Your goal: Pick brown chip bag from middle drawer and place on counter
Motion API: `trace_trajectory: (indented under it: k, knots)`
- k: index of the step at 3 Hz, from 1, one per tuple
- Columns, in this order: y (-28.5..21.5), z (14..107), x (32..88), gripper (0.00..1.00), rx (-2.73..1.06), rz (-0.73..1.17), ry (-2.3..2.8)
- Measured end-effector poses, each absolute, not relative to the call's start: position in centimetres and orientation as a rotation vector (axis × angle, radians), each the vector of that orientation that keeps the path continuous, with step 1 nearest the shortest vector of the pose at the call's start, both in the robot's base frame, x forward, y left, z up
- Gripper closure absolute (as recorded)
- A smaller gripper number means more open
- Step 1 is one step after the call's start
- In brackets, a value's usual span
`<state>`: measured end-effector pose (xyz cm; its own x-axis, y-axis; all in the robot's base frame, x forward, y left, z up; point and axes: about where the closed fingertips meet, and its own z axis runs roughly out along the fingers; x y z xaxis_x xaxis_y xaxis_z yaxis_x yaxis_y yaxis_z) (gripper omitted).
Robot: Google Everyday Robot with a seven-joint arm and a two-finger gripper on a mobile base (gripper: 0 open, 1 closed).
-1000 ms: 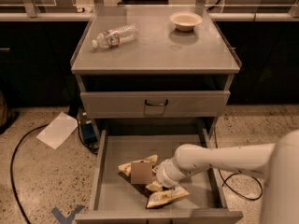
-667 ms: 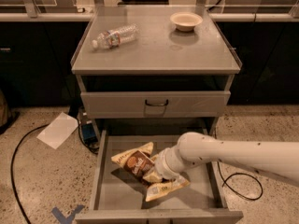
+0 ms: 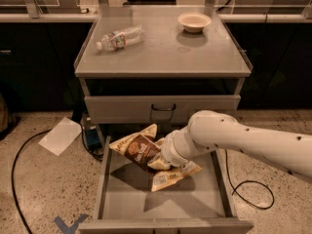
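One claw (image 3: 164,158) tight on brown chip bag (image 3: 138,149) over drawer (image 3: 127,200), speckled floor (image 3: 44,189)

Crinkly dark-brown and cream-tan chip bag (image 3: 139,149): white script on the brown face, white panel on the lower fold toward 5 o'clock. Tilted, one tan corner pointing to 12 o'clock. Sits over the rear half of the drawer and throws a shadow on the floor toward 7 o'clock; clear of the floor.

Wide shallow grey metal drawer (image 3: 197,201): pulled fully open at 6 o'clock, flat floor, low side walls.

Smooth grey metal cabinet-top bench (image 3: 165,52): at 12 o'clock, above the drawer.

Claw (image 3: 158,157): against the bag's 3 o'clock edge.
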<state>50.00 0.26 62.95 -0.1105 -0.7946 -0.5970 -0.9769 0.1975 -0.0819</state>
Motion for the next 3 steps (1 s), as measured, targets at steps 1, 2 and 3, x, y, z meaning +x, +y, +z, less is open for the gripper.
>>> trace_trajectory:
  k: [1,2,3]
  knots:
    - [0.2,64.6,50.5,1.00,-1.652,0.461,1.951]
    - [-0.5,71.2,52.4,1.00,-1.630,0.450,1.910]
    - [-1.0,79.3,54.9,1.00,-1.631,0.457,1.846]
